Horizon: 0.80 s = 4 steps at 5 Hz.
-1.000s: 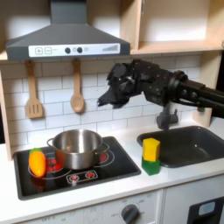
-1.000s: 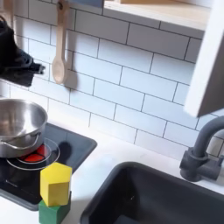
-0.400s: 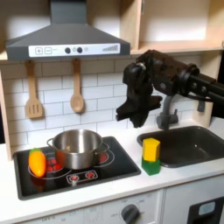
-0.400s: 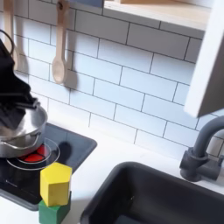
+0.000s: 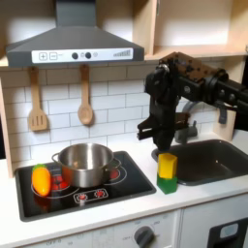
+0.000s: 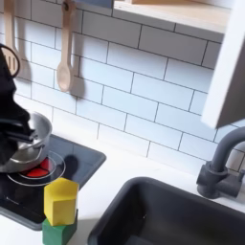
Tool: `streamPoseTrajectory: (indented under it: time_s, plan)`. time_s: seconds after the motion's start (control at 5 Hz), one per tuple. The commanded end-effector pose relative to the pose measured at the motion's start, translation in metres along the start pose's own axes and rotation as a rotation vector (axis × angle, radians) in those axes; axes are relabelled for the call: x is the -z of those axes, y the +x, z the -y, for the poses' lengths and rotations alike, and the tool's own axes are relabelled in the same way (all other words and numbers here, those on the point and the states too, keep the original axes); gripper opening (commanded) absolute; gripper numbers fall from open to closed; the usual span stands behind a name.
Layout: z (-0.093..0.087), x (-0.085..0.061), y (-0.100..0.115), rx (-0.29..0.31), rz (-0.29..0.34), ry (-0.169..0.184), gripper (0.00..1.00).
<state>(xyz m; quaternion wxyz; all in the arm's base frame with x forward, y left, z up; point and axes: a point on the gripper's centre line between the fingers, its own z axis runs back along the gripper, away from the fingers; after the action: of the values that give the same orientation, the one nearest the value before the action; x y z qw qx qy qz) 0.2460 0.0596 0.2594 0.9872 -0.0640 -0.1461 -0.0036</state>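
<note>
In the first exterior view my black gripper (image 5: pixel 158 147) points down just above and slightly left of a yellow block (image 5: pixel 168 165) that sits on a green block (image 5: pixel 169 184) at the stove's right edge. The fingers are nearly shut, with nothing between them. In the second exterior view the gripper (image 6: pixel 21 145) hangs at the left edge in front of the steel pot (image 6: pixel 27 142), up and left of the yellow block (image 6: pixel 60 201) on its green base (image 6: pixel 57 233). The arm reaches in from the first exterior view's right.
The steel pot (image 5: pixel 85 163) stands on the black stove (image 5: pixel 107 189), with an orange-yellow toy (image 5: pixel 41 179) to its left. A dark sink (image 5: pixel 208 160) with a faucet (image 5: pixel 184 126) lies to the right. A wooden spoon (image 5: pixel 85 99) and spatula (image 5: pixel 37 105) hang on the tiled wall.
The gripper has swung down from high near the wall and moved right, ending just above the yellow block. Nothing else has moved.
</note>
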Motion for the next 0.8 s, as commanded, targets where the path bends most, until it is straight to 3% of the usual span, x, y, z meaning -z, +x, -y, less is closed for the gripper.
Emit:
streamPoseTrajectory:
  time_s: [0.0, 0.4, 0.6]
  plan:
    - [0.0058, -0.0081, -0.0133, 0.038, -0.052, 0.070, 1.00]
    - [0.0106, -0.0139, -0.0191, 0.070, -0.073, 0.062, 1.00]
    - [0.0107, -0.0133, -0.0228, 0.058, -0.098, 0.037, 1.00]
